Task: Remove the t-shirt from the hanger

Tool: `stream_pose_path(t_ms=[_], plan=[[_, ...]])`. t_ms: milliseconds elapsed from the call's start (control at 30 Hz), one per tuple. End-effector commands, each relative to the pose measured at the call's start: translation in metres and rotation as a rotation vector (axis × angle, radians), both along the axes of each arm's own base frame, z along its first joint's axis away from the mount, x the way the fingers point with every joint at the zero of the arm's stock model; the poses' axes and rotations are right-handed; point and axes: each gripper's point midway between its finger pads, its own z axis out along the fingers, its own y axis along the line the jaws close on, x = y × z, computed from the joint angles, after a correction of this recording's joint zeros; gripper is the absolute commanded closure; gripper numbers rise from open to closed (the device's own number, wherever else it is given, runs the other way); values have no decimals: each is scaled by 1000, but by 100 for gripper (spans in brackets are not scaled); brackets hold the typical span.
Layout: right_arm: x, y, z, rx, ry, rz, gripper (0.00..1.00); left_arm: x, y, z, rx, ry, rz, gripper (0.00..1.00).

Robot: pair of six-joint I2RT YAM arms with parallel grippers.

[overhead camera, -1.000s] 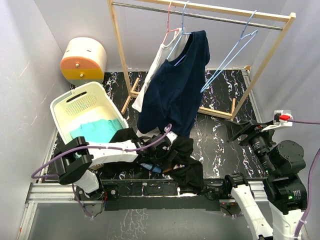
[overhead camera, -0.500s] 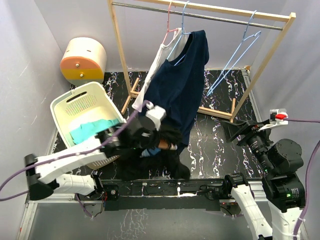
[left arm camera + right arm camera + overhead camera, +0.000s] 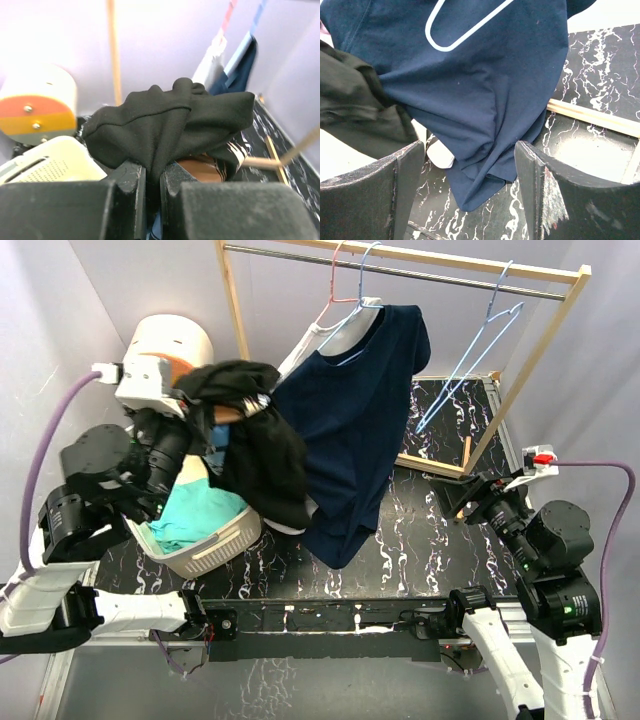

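A navy t-shirt (image 3: 355,420) hangs on a light blue hanger (image 3: 365,285) from the wooden rack's rail; the right wrist view shows the same t-shirt (image 3: 470,85) and the hanger (image 3: 465,30) lying pale against it. My right gripper (image 3: 465,498) stands open right of the shirt's hem, its jaws (image 3: 470,150) wide apart with nothing between them. My left gripper (image 3: 152,185) is shut on a black garment (image 3: 170,120), held high above the basket. In the top view that black garment (image 3: 260,440) drapes over the left fingers and hides them.
A cream laundry basket (image 3: 215,545) with teal cloth (image 3: 195,510) sits under the left arm. A cream and orange cabinet (image 3: 170,340) stands at the back left. A white garment on a pink hanger (image 3: 305,335) and an empty blue hanger (image 3: 470,360) hang on the rack (image 3: 235,320).
My left gripper closed on the black garment and rose from the front of the table up and left over the basket. The navy t-shirt now hangs flatter. The right arm shifted slightly.
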Motion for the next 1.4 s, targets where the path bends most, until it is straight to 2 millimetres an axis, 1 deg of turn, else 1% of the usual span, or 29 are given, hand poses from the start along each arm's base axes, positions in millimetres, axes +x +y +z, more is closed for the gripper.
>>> stream_pose_path(t_ms=[0,67,167,267,367,433,500,600,667,733,767,800,833,900,933,967,1033,1067,1100,1133,1200,1233,1300,1367], plan=[[9,6,14,-11,-55,32,25,4,67,65,-8,-179,287,100],[11,8,13,-12,-51,43,25,5,78,77,23,-202,379,100],[13,11,12,-9,-46,62,26,11,78,82,137,-178,483,100],[14,15,10,2,-41,80,26,18,69,75,227,-159,520,100],[15,17,8,5,-39,94,27,21,62,62,252,-150,531,100],[14,17,8,1,-38,97,27,24,57,48,297,-138,536,100],[13,17,9,-7,-39,97,27,25,56,36,317,-128,543,100],[10,16,12,-19,-46,95,27,26,53,8,366,-86,544,100],[8,15,12,-23,-48,93,27,29,43,-19,415,-56,498,100],[8,15,10,-26,-41,93,28,33,30,-52,463,-6,432,100],[7,15,9,-28,-40,93,27,36,27,-68,488,26,414,100],[7,15,7,-29,-33,94,28,43,31,-84,514,70,421,100],[7,15,6,-32,-29,95,28,58,46,-99,510,143,449,100],[7,15,2,-37,-19,97,28,87,74,-131,439,295,437,100],[7,14,1,-42,-17,96,28,97,81,-144,392,348,401,100],[7,14,1,-46,-16,95,28,102,93,-146,368,352,443,100],[7,12,0,-52,-13,85,28,104,106,-142,331,344,513,100],[7,11,-2,-52,-10,80,28,106,114,-136,293,349,553,100],[9,12,-4,-49,-8,82,28,109,121,-124,238,341,577,100],[10,13,-5,-44,-7,87,28,112,129,-119,195,346,604,100],[12,15,-8,-40,3,97,28,119,142,-114,125,349,645,100],[13,16,-9,-40,10,100,28,122,151,-117,108,366,676,100],[14,16,-9,-47,11,101,29,116,170,-122,89,399,751,100],[16,15,-9,-54,10,97,29,107,185,-118,44,374,804,100]])
